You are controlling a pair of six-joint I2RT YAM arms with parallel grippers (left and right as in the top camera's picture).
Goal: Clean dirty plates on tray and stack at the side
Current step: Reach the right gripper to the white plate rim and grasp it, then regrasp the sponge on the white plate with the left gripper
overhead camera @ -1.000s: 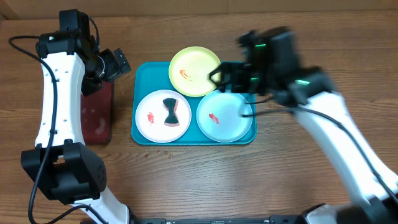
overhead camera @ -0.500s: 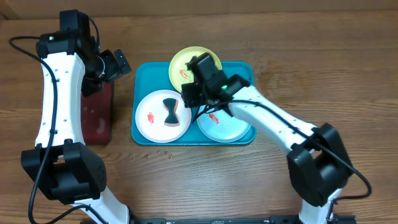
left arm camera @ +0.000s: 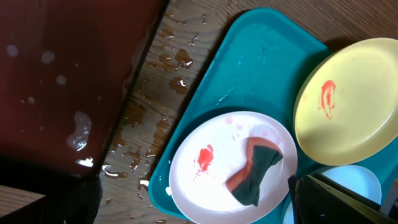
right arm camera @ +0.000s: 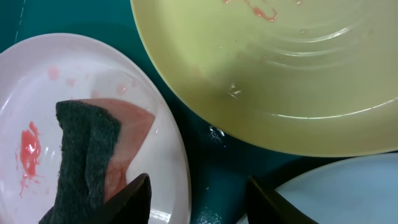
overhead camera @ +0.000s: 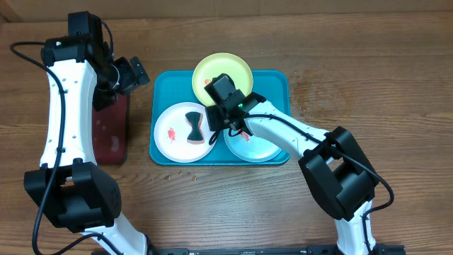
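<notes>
The turquoise tray holds three plates. The white plate has a red smear and a folded sponge, pink with a dark scouring side. The yellow-green plate and the pale mint plate have red smears too. My right gripper is open and empty, low over the tray between the white and mint plates. In the right wrist view its fingers straddle the white plate's rim, just right of the sponge. My left gripper is open and empty, up left of the tray.
A dark red tray lies left of the turquoise tray. Water drops wet the wood between them. Small water drops lie in front of the tray. The table extends right of the tray.
My right arm has swung left across the tray and come down between the white and mint plates, beside the sponge. The left arm has not moved.
</notes>
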